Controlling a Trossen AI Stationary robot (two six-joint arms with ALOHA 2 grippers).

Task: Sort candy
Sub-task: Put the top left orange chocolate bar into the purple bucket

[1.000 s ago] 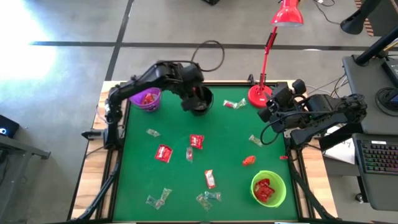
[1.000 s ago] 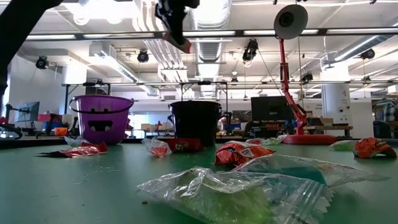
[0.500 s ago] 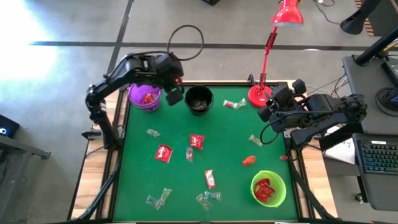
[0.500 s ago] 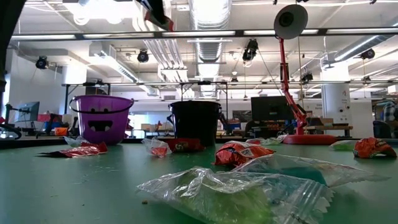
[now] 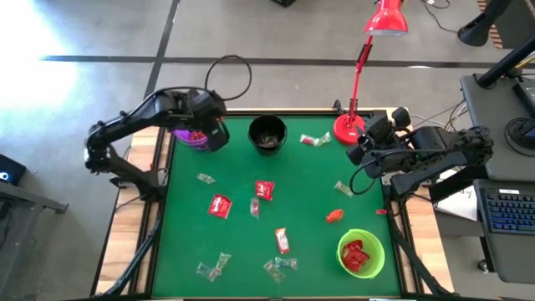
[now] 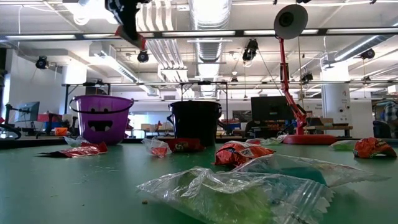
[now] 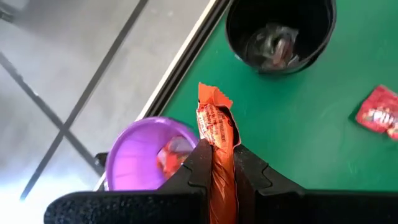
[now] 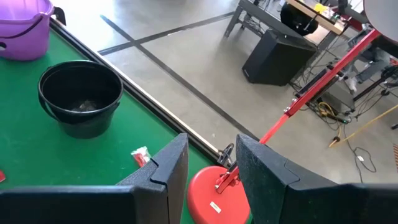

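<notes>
Above the purple bowl (image 5: 194, 134) at the table's far left corner, the left gripper (image 5: 214, 134) is seen clamped on an orange-wrapped candy (image 7: 215, 134). The wrapper is pinched between both fingers and sticks out past the tips; in the left wrist view its free end lies between the purple bowl and the black bowl (image 7: 280, 32). In the low view the same gripper (image 6: 132, 34) is seen high above the table, over the purple bowl (image 6: 101, 118). Red-wrapped sweets are seen inside the purple bowl; a clear-wrapped piece is seen in the black bowl.

At the right table edge, beside the red lamp base (image 5: 347, 128), the right gripper (image 5: 361, 154) is parked. Its fingers (image 8: 166, 171) are seen parted, with nothing between them.

Loose candy is scattered over the green table (image 5: 309, 188):
- red packs near the middle (image 5: 264, 190), (image 5: 220, 206) and nearer the front (image 5: 282, 241)
- one orange-red piece (image 5: 334, 216) toward the right
- clear or greenish twists at (image 5: 205, 178), (image 5: 315, 140), (image 5: 343, 189), (image 5: 213, 267) and (image 5: 280, 266)

Red pieces are held in the green bowl (image 5: 361, 253) at the front right corner. In the low view a clear greenish wrapper (image 6: 239, 190) lies closest to the camera, with a red pack (image 6: 239, 152) just behind it.
</notes>
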